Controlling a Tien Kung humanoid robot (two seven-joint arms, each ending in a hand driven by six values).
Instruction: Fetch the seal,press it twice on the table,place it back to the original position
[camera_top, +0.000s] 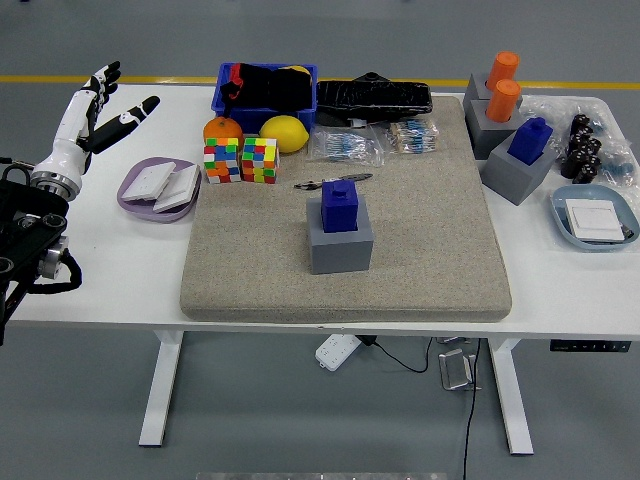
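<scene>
Left robot hand (88, 112) is hovering w/ fingers spread, holding nothing, over the counter's (120, 262) far-left corner, well apart from the seal (340, 206). Right arm isn't showing. Seal, blue, is sitting upright in its grey base (340, 242) mid-counter on the mat (430, 250), nearer the near edge than the clutter along the far edge. Base is likely serving as the seal's home spot, so it's standing knob-up for an easy top grasp. Judging by that, either the seal is already returned or fetching isn't begun yet; can't tell which. More seals (528, 140) are sitting at the far-right corner, prob. spares.
</scene>
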